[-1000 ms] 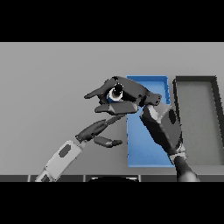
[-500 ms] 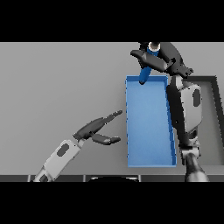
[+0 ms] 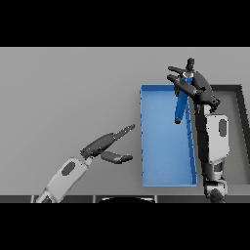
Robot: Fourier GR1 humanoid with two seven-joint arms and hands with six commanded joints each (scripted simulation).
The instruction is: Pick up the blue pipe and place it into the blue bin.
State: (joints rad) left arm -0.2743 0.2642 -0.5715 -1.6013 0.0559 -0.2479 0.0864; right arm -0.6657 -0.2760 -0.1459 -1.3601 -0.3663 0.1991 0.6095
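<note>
since half a second ago the right hand [image 3: 188, 80] has drifted a little toward the robot's right and the blue pipe [image 3: 181, 105] now hangs lower from it, pointing almost straight down where earlier it slanted across the fingers. the pipe's upper part sits between the hand's curled fingers and thumb, and its lower end dangles just below the hand, over the far right part of the blue bin [image 3: 163, 144]. the hold looks like a grip around the pipe's upper part (how firmly it bites cannot be told from here). the risk, as i judge it, lies in where the pipe hangs: beneath the hand it is close to the bin's right wall, with the dark bin [image 3: 238, 127] just beyond toward the wrist side, so a release with any swing could tip the pipe onto the rim or over it. the left hand [image 3: 110, 146] rests well apart, fingers spread and relaxed, holding nothing.
</note>
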